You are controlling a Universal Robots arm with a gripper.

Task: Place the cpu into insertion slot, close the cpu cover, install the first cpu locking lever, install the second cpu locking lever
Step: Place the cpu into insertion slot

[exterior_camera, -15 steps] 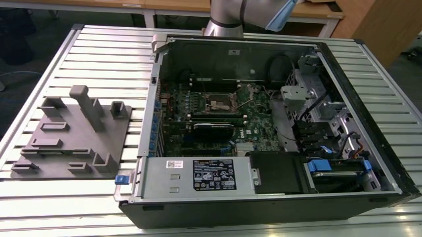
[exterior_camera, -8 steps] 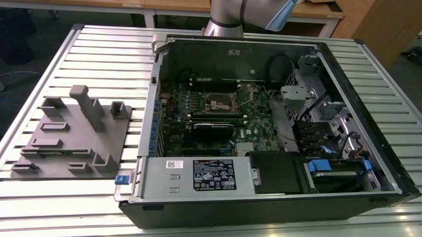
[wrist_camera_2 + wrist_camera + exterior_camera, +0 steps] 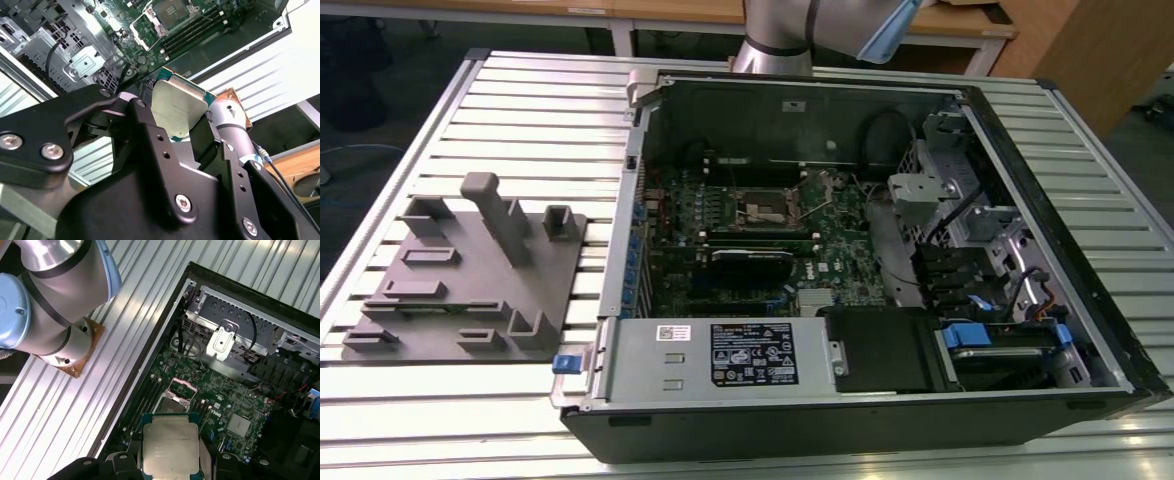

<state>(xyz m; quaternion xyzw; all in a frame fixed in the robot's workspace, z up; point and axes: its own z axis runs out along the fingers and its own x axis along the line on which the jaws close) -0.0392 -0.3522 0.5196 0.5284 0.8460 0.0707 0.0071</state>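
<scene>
My gripper (image 3: 170, 462) is shut on the cpu (image 3: 169, 442), a flat square chip with a dull silver top and green edge. In the second wrist view the cpu (image 3: 176, 111) sits between two black fingers (image 3: 145, 130) of the gripper (image 3: 176, 131). It hangs well above the open computer case, apart from the board. The insertion slot (image 3: 173, 403) lies below on the green board, its silvery rim around a dark centre, and shows as well in the exterior view (image 3: 767, 208) and the second wrist view (image 3: 169, 11). The cpu cover (image 3: 183, 384) looks raised at the slot's edge.
The case (image 3: 1067, 300) lies open on a slatted metal table (image 3: 534, 110). A grey fixture plate (image 3: 467, 270) stands at the exterior view's left. Inside are a power supply (image 3: 720, 355), a drive cage (image 3: 947, 195) and a long black card (image 3: 750, 258). The arm's base (image 3: 55, 295) stands beyond the case.
</scene>
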